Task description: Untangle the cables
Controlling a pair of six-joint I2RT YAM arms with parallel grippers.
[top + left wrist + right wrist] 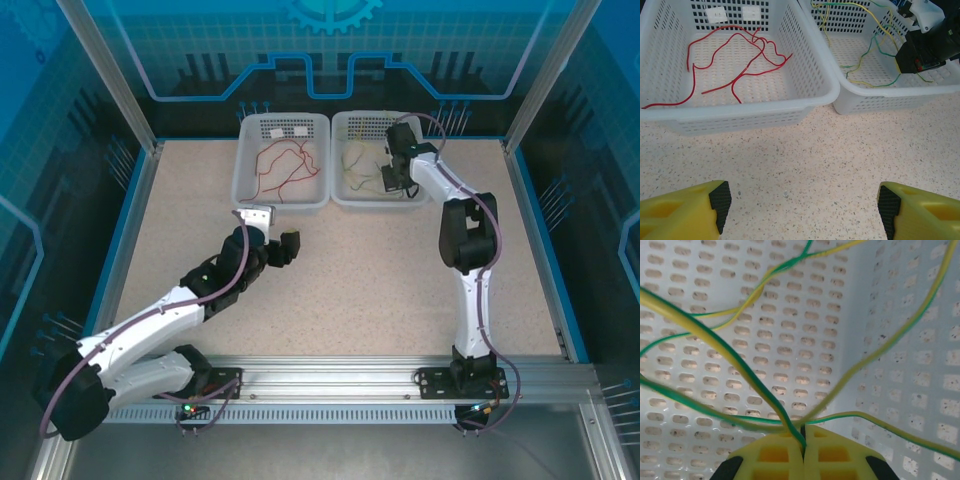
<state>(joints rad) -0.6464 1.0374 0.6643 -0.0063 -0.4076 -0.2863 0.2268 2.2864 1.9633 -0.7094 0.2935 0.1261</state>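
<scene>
Jaws of the left gripper (802, 205) stand wide apart with nothing between them, over the speckled table (805, 160) just short of the left basket (740, 107). The red cables (746, 70) lie loosely looped in that basket, well clear of its fingers. Down in the right basket (890, 92), the right gripper (803, 435) is pressed closed on the green and yellow cables (735, 355), which fan out from between its fingertips.

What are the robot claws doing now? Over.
Left claw open over table. Right claw shut on green-yellow cables in right basket. Red cables loose in left basket. Nothing blocking.
</scene>
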